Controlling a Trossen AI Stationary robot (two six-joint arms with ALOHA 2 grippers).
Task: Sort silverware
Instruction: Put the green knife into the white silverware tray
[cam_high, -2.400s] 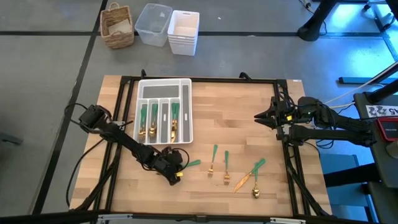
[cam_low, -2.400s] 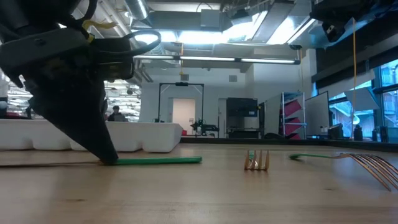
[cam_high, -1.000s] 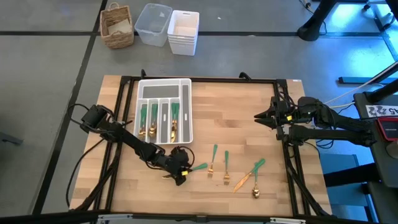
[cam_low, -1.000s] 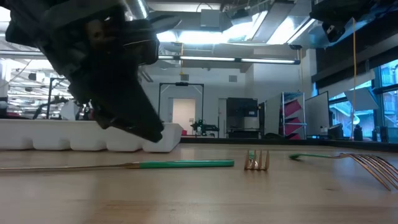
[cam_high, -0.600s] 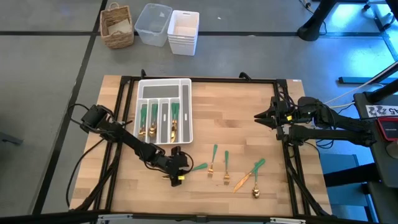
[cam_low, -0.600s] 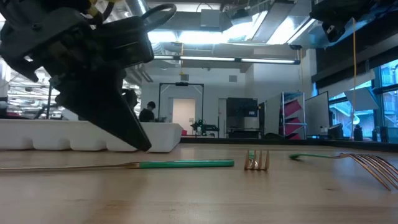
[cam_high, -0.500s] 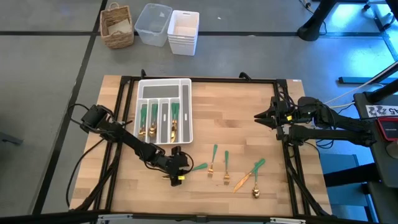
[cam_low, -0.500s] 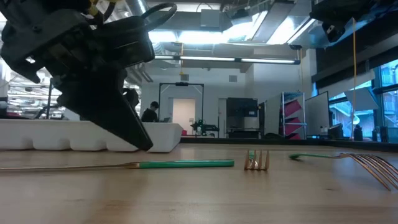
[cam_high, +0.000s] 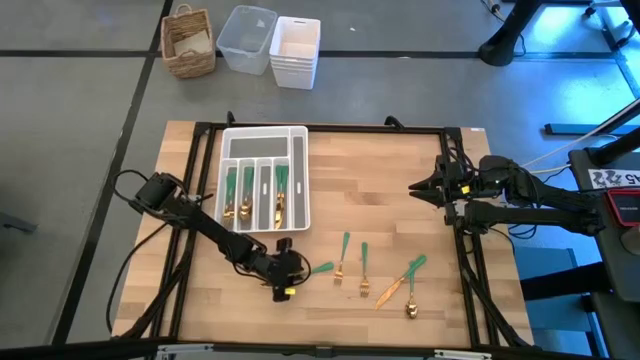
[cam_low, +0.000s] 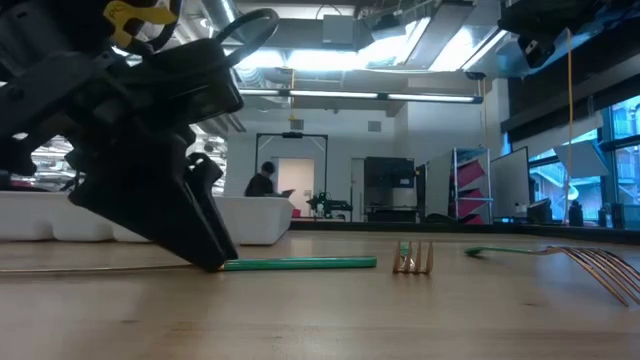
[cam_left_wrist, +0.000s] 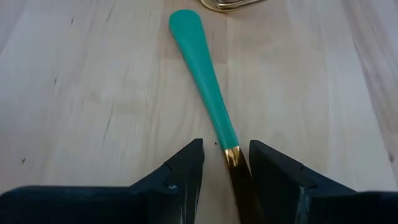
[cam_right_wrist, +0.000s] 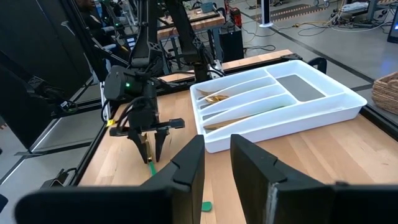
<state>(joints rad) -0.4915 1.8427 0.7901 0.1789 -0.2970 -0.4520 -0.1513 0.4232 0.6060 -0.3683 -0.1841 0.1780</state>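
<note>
The left hand (cam_left_wrist: 227, 168) is down at the pale wooden surface (cam_high: 380, 190) with its two dark fingers (cam_left_wrist: 186, 168) parted either side of the gold neck of a slim green-handled utensil (cam_left_wrist: 202, 81), not yet clamped on it. The piece lies flat, its long axis running straight out ahead between the fingers, green end farthest away. The right hand (cam_right_wrist: 214, 165), fingers apart and empty, waits well off at the surface's right edge, so the left is far nearer.
</note>
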